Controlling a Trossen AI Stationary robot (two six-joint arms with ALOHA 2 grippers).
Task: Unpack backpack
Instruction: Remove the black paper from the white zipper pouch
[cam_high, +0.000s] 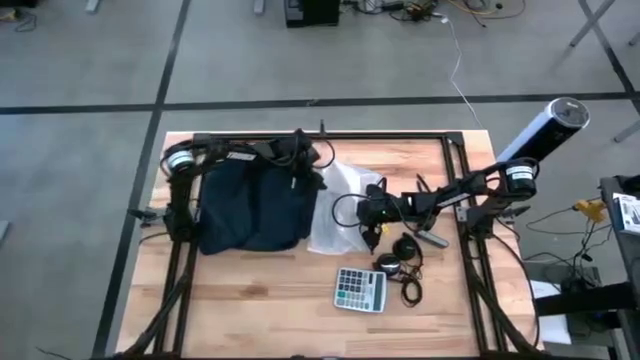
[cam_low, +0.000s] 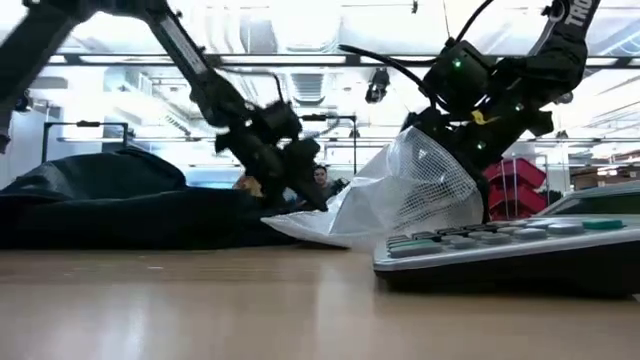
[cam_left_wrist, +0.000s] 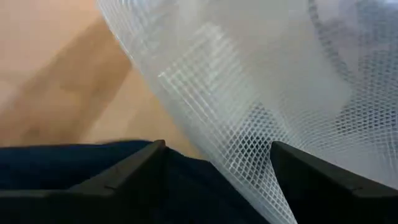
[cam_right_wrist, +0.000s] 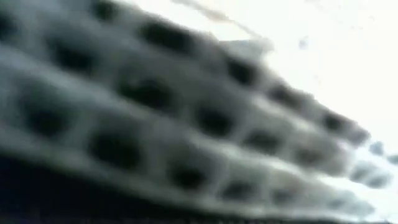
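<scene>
Navy fabric slumps on the left half of the table (cam_high: 250, 290): the backpack (cam_high: 245, 205) lies flat and floppy, its right edge touching a translucent mesh pouch (cam_high: 340, 210).

The right gripper (cam_high: 372, 222) sits at the pouch's right side and, in the low view, appears to lift one corner, so its jaws look closed on the mesh, though its wrist view is filled by mesh pressed against the lens and proves nothing. The left gripper (cam_left_wrist: 214, 163) hovers with jaws parted over the seam where pouch meets bag.

Risk, as I judge it: the pouch is slick and limp, so a corner pinch could slip, or the pouch could swing into the headphones (cam_high: 402, 262) and calculator (cam_high: 360, 290) nearby.

Whether the backpack holds anything more is hidden.
</scene>
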